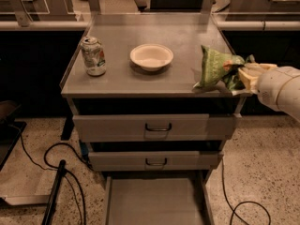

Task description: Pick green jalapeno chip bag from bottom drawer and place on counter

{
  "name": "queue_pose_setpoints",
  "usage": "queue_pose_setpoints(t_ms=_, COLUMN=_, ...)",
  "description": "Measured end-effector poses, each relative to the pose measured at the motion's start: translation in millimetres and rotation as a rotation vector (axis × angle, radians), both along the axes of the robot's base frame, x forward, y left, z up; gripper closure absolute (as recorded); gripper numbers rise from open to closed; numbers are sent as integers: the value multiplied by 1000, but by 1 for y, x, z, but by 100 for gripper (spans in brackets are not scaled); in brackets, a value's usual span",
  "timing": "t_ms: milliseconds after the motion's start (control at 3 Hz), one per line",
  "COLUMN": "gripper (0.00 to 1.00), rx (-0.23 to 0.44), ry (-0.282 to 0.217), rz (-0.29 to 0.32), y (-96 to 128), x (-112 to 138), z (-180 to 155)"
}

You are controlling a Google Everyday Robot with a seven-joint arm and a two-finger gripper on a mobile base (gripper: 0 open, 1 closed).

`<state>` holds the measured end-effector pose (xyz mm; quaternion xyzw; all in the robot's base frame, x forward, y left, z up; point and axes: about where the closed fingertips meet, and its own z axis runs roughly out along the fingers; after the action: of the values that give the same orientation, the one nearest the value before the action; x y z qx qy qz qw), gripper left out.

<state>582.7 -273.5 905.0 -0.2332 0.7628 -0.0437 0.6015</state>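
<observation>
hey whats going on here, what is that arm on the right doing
The robot's gripper, reaching in from the right, holds the green jalapeno chip bag by its right end, at the right edge of the counter. The bag is not yet released. The bottom drawer stands pulled open. A soda can and a white bowl sit on the counter.
</observation>
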Motion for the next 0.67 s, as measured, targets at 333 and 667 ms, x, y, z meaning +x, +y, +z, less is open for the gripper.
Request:
queue_pose_setpoints(t_ms=333, gripper=100, rx=4, ry=32, rz=44, y=22, x=19, z=-9)
queue_pose_setpoints(t_ms=667, gripper=100, rx=-5, ry=47, rz=91, y=41, x=35, z=-11)
